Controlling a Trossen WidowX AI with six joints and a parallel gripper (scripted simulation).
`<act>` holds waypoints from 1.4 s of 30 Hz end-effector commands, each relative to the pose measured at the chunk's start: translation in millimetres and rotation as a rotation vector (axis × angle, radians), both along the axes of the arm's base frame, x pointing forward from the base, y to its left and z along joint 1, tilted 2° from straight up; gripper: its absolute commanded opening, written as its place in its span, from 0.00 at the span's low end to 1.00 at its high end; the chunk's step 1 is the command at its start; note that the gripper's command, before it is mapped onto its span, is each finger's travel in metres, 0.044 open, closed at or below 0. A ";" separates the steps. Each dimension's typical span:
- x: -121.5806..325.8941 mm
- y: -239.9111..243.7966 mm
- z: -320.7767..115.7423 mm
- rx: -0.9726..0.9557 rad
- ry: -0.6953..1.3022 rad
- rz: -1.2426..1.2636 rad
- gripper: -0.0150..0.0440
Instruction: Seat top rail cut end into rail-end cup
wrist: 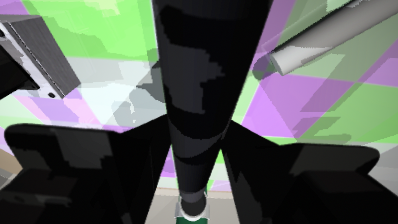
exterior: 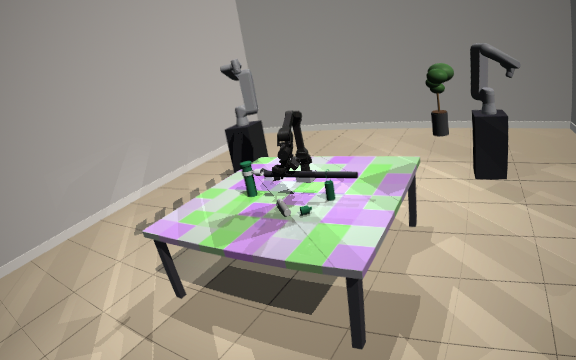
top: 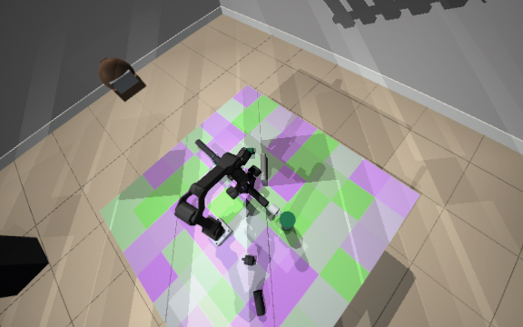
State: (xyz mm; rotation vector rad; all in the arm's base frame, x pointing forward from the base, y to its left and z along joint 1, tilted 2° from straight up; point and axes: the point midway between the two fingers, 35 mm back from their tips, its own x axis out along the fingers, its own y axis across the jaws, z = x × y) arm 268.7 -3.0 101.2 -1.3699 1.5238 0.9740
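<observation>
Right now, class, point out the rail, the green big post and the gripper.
Rail (exterior: 335,175): exterior view, its long free side.
Big post (exterior: 251,186): exterior view, lower shaft.
Gripper (wrist: 197,118): wrist view, between fingertips.
</observation>
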 end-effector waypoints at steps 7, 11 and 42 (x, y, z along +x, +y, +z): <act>-0.2 -0.7 1.2 -0.005 0.000 -0.001 0.25; -0.2 -0.7 1.2 -0.005 0.000 -0.001 0.25; 4.8 -6.5 13.1 -0.005 -0.001 -0.001 0.25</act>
